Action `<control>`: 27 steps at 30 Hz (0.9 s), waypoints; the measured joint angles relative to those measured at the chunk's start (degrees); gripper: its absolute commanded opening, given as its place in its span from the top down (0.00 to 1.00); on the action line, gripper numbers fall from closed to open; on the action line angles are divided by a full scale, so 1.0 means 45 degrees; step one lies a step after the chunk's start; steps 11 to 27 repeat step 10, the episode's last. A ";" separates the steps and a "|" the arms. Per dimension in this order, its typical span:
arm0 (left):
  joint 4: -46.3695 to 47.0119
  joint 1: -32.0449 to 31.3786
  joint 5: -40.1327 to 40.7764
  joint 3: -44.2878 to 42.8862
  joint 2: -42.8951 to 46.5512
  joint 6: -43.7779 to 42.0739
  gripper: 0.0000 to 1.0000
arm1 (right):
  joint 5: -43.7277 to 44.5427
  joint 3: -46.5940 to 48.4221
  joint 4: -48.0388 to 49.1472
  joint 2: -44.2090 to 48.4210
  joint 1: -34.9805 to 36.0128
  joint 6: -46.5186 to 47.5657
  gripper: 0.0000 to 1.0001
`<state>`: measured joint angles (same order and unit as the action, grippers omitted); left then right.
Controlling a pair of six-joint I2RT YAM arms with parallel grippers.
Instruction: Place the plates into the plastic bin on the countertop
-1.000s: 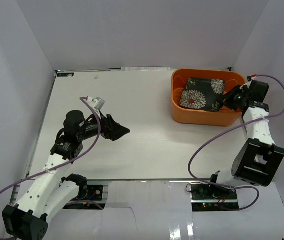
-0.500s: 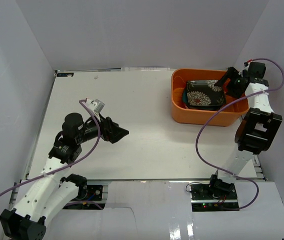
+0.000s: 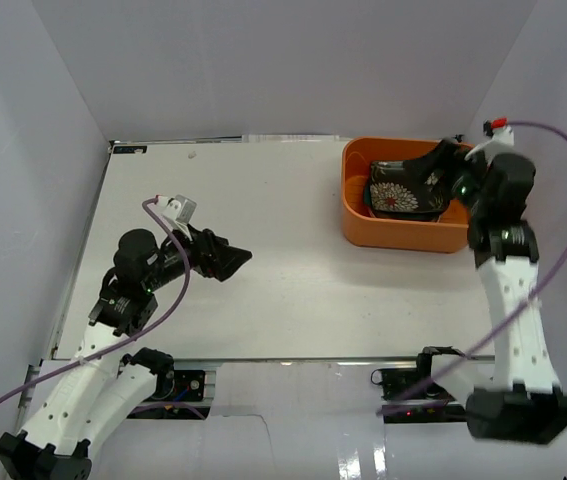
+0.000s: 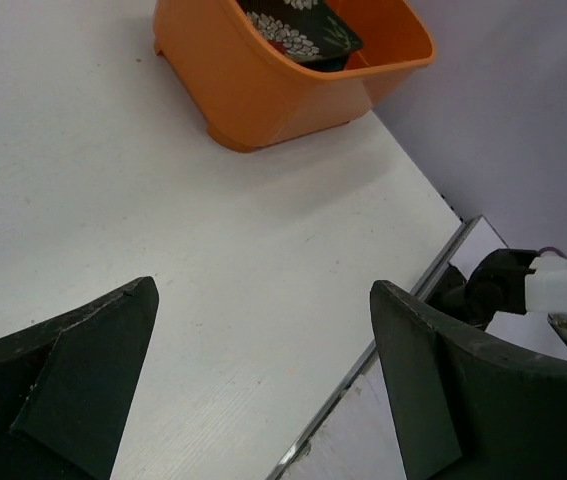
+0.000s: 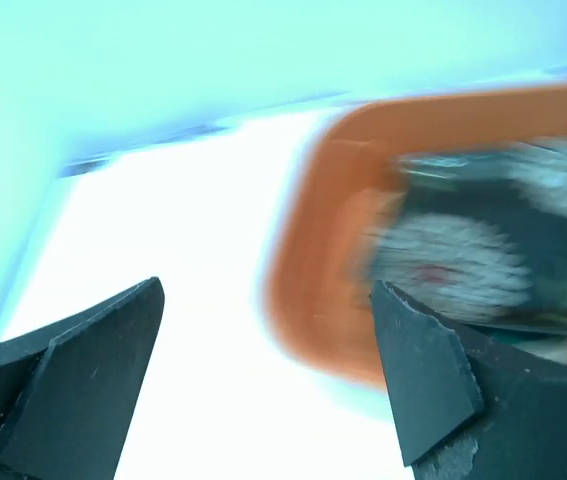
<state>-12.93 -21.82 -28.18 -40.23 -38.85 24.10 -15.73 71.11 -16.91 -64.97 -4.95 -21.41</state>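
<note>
The orange plastic bin (image 3: pixel 403 233) stands at the back right of the white countertop (image 3: pixel 263 220). A square black plate with white flowers (image 3: pixel 395 196) lies inside it, on top of other plates I can barely see. My right gripper (image 3: pixel 437 168) hovers open over the bin's right side, holding nothing. The right wrist view is blurred; it shows the bin (image 5: pixel 313 280) and the flowered plate (image 5: pixel 453 260) beyond the open gripper (image 5: pixel 263 380). My left gripper (image 3: pixel 229 260) hangs open and empty over the left-centre countertop. Its wrist view shows the bin (image 4: pixel 263 90), the plate (image 4: pixel 298 30) and the open gripper (image 4: pixel 263 380).
White walls enclose the countertop on three sides. The bin sits close to the right wall (image 3: pixel 553 120). Purple cables (image 3: pixel 563 240) loop from both arms. The arm bases and a metal rail (image 3: pixel 293 362) line the near edge.
My right gripper has opened and let go of the flowered plate, which now lies flatter in the bin. The right arm has lifted and swung. The left arm drew back slightly.
</note>
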 measured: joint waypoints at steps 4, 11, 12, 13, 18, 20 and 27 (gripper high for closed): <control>0.0117 0.0000 0.0073 -0.1263 0.0209 0.0267 0.02 | -0.1326 -0.5158 0.2837 0.6465 0.2215 -0.1224 0.10; 0.1355 -0.0005 0.0233 -0.2438 0.1613 0.0627 0.02 | -0.2195 -0.8704 0.3118 1.1876 0.2327 -0.2443 0.10; 0.1355 -0.0005 0.0233 -0.2438 0.1613 0.0627 0.02 | -0.2195 -0.8704 0.3118 1.1876 0.2327 -0.2443 0.10; 0.1355 -0.0005 0.0233 -0.2438 0.1613 0.0627 0.02 | -0.2195 -0.8704 0.3118 1.1876 0.2327 -0.2443 0.10; 0.1355 -0.0005 0.0233 -0.2438 0.1613 0.0627 0.02 | -0.2195 -0.8704 0.3118 1.1876 0.2327 -0.2443 0.10; 0.1355 -0.0005 0.0233 -0.2438 0.1613 0.0627 0.02 | -0.2195 -0.8704 0.3118 1.1876 0.2327 -0.2443 0.10; 0.1355 -0.0005 0.0233 -0.2438 0.1613 0.0627 0.02 | -0.2195 -0.8704 0.3118 1.1876 0.2327 -0.2443 0.10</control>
